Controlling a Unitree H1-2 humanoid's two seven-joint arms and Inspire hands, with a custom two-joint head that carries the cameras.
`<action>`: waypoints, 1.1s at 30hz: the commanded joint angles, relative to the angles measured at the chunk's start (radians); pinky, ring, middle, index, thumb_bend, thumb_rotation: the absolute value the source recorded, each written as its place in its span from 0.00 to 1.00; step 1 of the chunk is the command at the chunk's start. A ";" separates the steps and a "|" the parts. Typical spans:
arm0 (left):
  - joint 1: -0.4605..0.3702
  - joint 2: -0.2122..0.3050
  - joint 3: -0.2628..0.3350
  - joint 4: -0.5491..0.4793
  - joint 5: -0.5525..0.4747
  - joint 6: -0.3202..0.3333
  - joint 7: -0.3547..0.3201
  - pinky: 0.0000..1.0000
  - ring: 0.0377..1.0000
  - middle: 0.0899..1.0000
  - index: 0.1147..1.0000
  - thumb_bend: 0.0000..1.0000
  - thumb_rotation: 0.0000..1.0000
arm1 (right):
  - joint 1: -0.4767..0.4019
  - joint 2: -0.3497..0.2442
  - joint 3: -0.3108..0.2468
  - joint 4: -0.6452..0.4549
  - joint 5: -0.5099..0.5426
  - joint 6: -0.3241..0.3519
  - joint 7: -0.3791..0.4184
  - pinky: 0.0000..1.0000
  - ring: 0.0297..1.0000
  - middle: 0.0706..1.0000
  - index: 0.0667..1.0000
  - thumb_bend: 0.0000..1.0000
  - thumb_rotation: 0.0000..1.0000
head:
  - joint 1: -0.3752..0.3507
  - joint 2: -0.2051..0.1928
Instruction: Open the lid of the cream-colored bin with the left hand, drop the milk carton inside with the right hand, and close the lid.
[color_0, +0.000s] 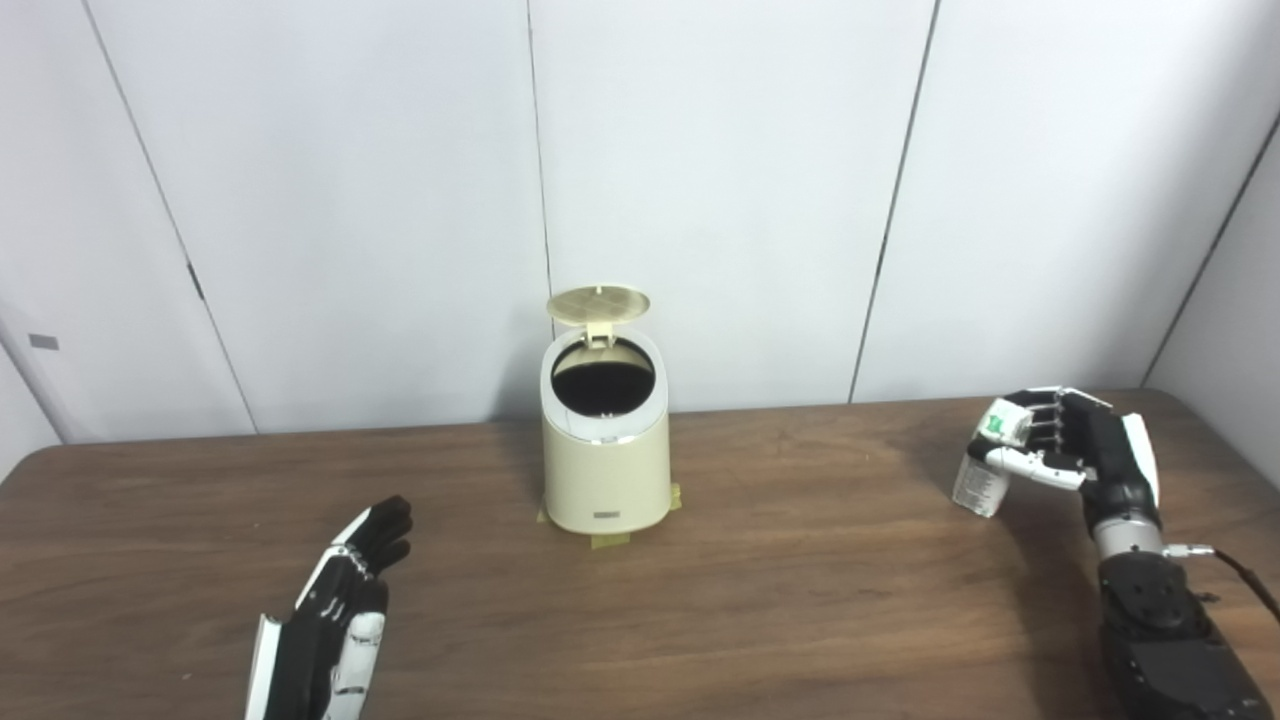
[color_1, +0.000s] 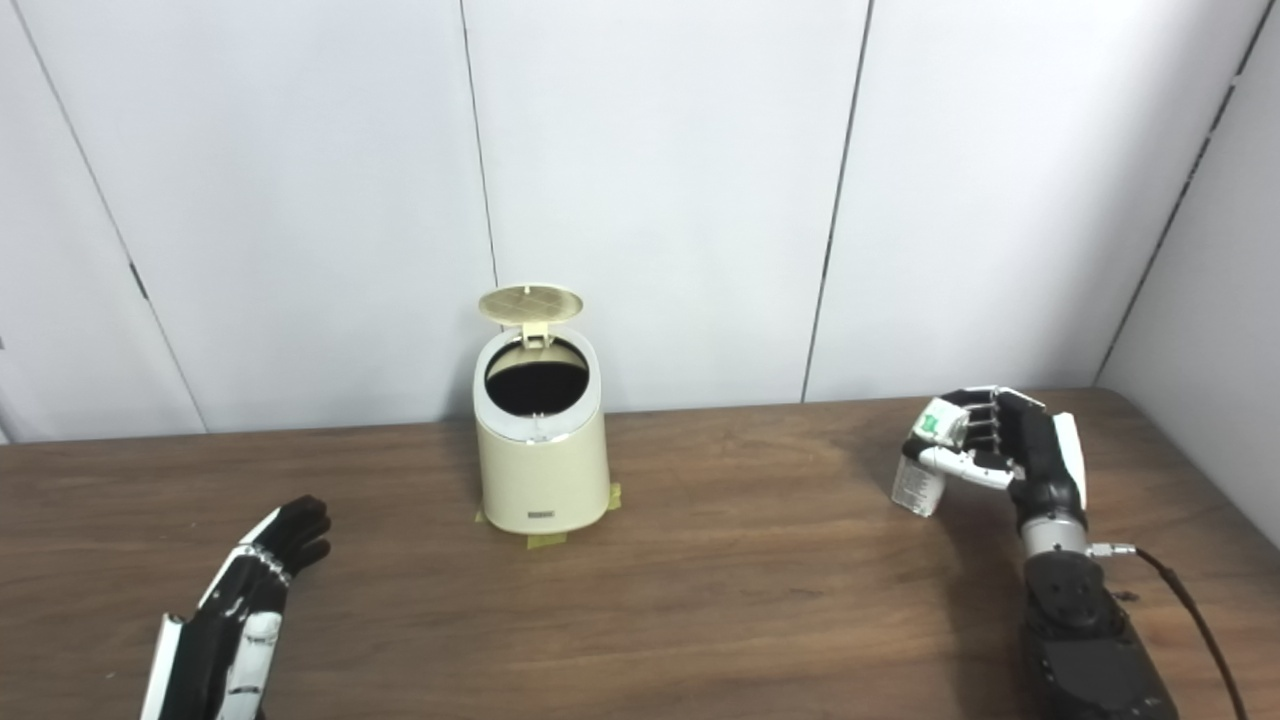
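While the left hand (color_0: 340, 600) hovers empty with fingers apart, the right hand (color_0: 1075, 450) clasps the milk carton (color_0: 985, 470).

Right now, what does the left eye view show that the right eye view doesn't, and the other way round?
Only the left eye view shows a small grey plate on the wall at far left. Only the right eye view shows more of the side wall at right. Both share the cream bin with its lid up, the open left hand, and the right hand closed around the milk carton.
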 joint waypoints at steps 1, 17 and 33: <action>0.041 -0.009 -0.003 -0.002 0.016 -0.024 0.000 0.83 0.85 0.85 0.82 0.43 0.79 | -0.027 -0.016 -0.005 -0.041 0.002 -0.028 -0.011 0.43 0.45 0.44 0.46 0.52 0.00 | 0.000 0.001; 0.038 -0.010 -0.002 0.006 0.013 -0.025 0.001 0.83 0.85 0.86 0.83 0.42 0.79 | 0.029 0.087 -0.010 -0.565 0.037 0.037 0.048 0.37 0.39 0.43 0.47 0.52 0.00 | 0.001 0.003; 0.032 -0.015 -0.007 0.024 0.012 -0.022 0.001 0.83 0.86 0.85 0.83 0.40 0.77 | 0.021 0.159 0.066 -0.783 0.052 0.108 0.187 0.47 0.42 0.44 0.46 0.52 0.00 | 0.004 -0.001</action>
